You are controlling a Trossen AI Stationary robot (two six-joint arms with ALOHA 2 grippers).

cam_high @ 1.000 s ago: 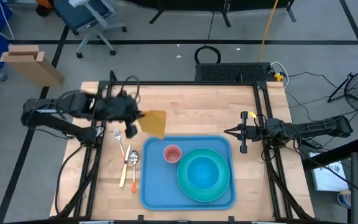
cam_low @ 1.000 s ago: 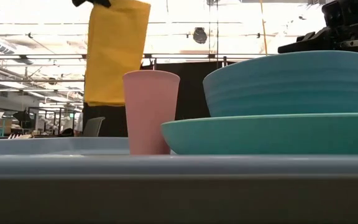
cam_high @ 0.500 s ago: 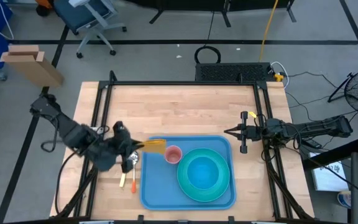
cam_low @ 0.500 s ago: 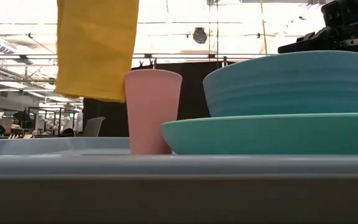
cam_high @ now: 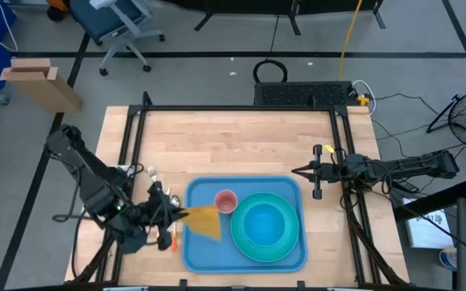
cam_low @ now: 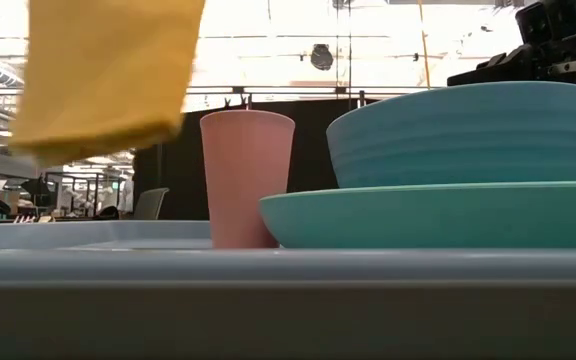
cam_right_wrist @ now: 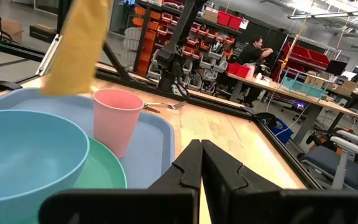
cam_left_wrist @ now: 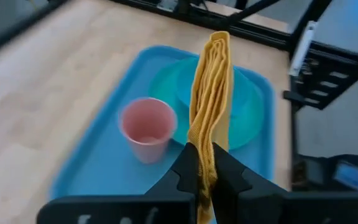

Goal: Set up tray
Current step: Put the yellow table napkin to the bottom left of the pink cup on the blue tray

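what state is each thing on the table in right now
napkin: folded, held in the air over the tray's left part
left gripper: shut on napkin
right gripper: shut, empty, right of tray
cup: upright, empty, on tray
bowl: upright, on plate

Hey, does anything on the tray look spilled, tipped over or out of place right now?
Nothing stands out. On the tray, the pink cup stands upright and the bowl sits level. The left gripper holds the yellow cloth above it.

Wooden table (cam_high: 241,141); tray (cam_high: 201,250); cutlery (cam_high: 162,236).
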